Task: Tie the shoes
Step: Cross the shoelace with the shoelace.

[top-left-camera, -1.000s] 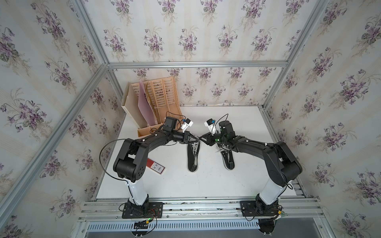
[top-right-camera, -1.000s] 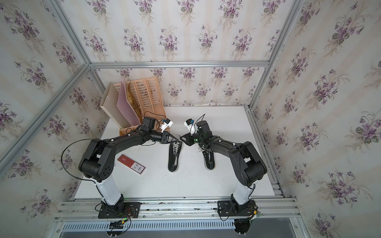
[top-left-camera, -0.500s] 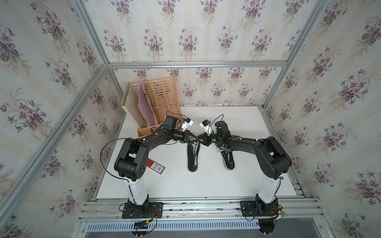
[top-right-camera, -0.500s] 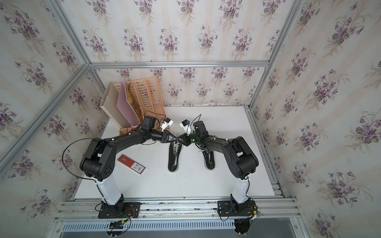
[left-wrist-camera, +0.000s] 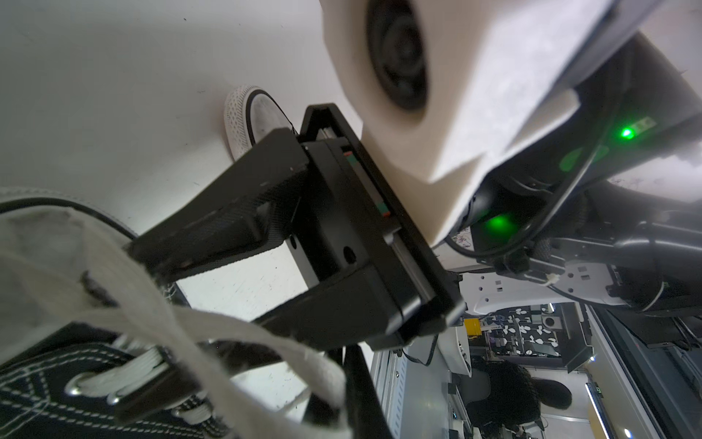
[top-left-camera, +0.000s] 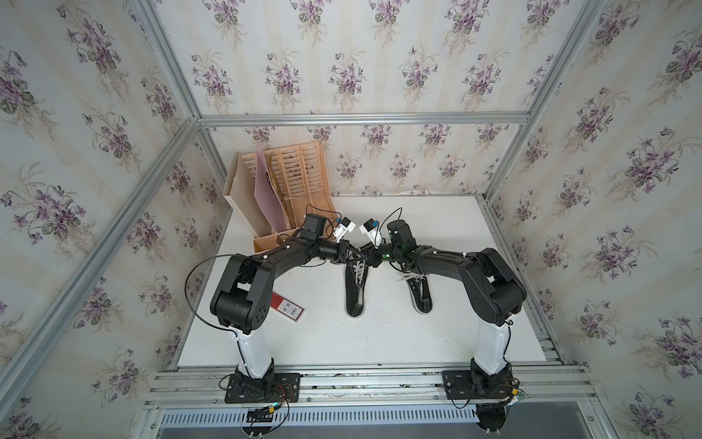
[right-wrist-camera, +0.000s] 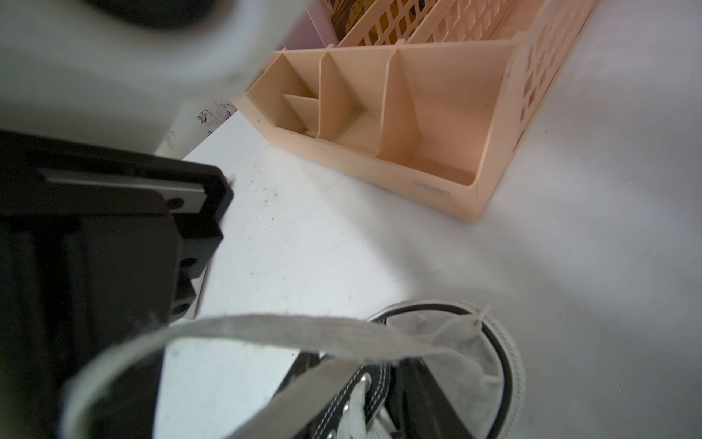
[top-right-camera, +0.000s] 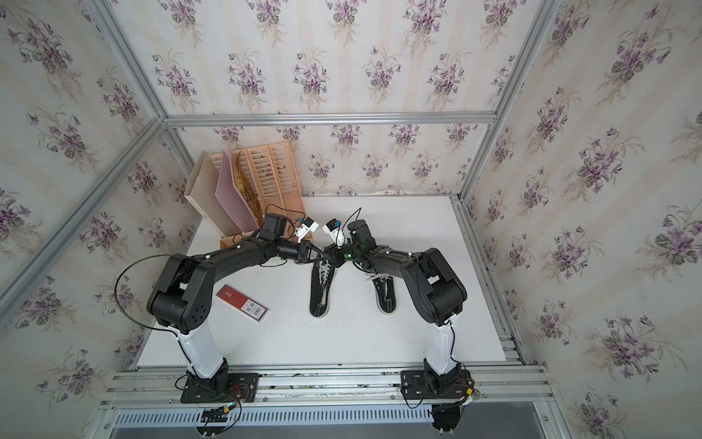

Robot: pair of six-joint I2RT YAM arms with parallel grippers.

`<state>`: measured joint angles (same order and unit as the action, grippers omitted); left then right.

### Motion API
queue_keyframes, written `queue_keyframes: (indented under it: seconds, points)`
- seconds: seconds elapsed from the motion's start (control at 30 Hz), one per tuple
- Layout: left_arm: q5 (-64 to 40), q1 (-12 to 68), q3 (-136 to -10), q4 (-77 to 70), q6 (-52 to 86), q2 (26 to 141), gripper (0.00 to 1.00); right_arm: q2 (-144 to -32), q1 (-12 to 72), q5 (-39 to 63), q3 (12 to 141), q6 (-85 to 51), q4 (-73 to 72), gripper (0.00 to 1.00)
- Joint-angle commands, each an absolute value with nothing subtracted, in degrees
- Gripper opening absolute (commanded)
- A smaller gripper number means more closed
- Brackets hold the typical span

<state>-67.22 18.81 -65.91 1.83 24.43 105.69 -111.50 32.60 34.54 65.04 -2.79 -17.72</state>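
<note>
Two black shoes lie side by side on the white table, toes away from the arm bases: the left shoe (top-left-camera: 356, 292) (top-right-camera: 320, 292) and the right shoe (top-left-camera: 421, 294) (top-right-camera: 384, 294). Both grippers meet over the left shoe's laced front. My left gripper (top-left-camera: 355, 254) (left-wrist-camera: 342, 410) is shut on a flat white-grey lace (left-wrist-camera: 235, 334) of that shoe, which loops up from the eyelets (right-wrist-camera: 357, 399). My right gripper (top-left-camera: 366, 254) (left-wrist-camera: 197, 300) (right-wrist-camera: 364, 387) faces it, jaws apart around the lace loop (right-wrist-camera: 285, 327). The right shoe's white toe cap (left-wrist-camera: 247, 114) shows behind it.
A peach desk organizer (top-left-camera: 288, 197) (right-wrist-camera: 418, 133) with a pink folder (top-left-camera: 267, 190) stands at the back left, close to the left wrist. A red flat box (top-left-camera: 288, 308) lies by the left arm's elbow. Metal frame rails edge the table (top-left-camera: 418, 342).
My right gripper has swung left from between the shoes to the left shoe's front, meeting the left gripper. The left gripper has stayed in place, shut.
</note>
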Motion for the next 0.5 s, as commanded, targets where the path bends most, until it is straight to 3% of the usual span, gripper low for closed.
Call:
queue_keyframes:
  seconds: [0.0, 0.47]
  points:
    - [-67.92, 18.90, -66.48, 0.62, 24.17, 105.81, 0.00, -111.88, 32.67, 33.35, 65.33, -2.66, -18.37, 0.39]
    - [-67.49, 18.90, -66.54, 0.30, 24.78, 105.47, 0.00, -113.39, 32.63, 34.48, 64.93, -3.64, -24.05, 0.47]
